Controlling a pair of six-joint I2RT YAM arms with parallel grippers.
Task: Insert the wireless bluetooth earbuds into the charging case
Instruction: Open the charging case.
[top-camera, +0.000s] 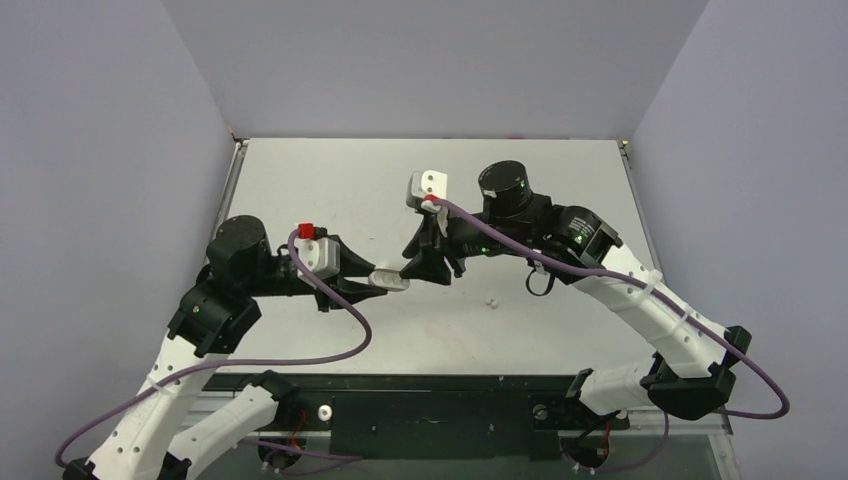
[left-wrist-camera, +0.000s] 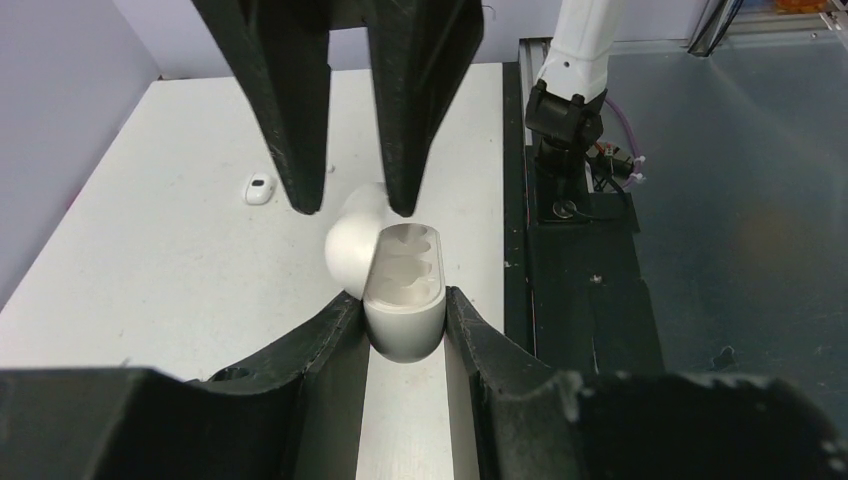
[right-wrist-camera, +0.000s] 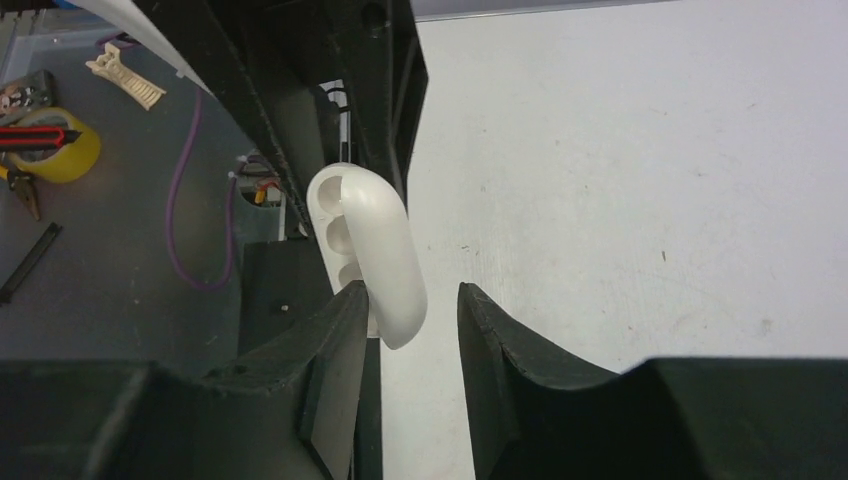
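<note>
- Top external view, nearest the arm bases: one earbud (top-camera: 490, 299) lies alone on the bench (top-camera: 330, 180). It is at about 4 o'clock from the charging case (top-camera: 392, 280) and apart from both grippers.
- A little farther back, the left gripper (top-camera: 378, 279) reaches in from 9 o'clock and is clamped on the charging case, holding it over the bench near the middle.
- From above, the case's long axis runs 9 to 3 o'clock, in line with the left fingers.
- Left wrist view: the two fingers pinch the case's base on its sides, and the sockets (left-wrist-camera: 405, 262) face upward.
- The lid (left-wrist-camera: 352, 245) is swung open and stands at 11 o'clock from the base, with its rounded back turned toward 9 o'clock.
- Beyond the case, the right gripper (top-camera: 425, 268) comes in from 12 o'clock, its tips at the lid.
- Right wrist view: the lid's long axis runs roughly 12 to 6 o'clock between the right fingers.
- It touches the finger on the 9 o'clock side, and a gap shows at the other finger. The jaws are narrow but parted, not clamped.
</note>
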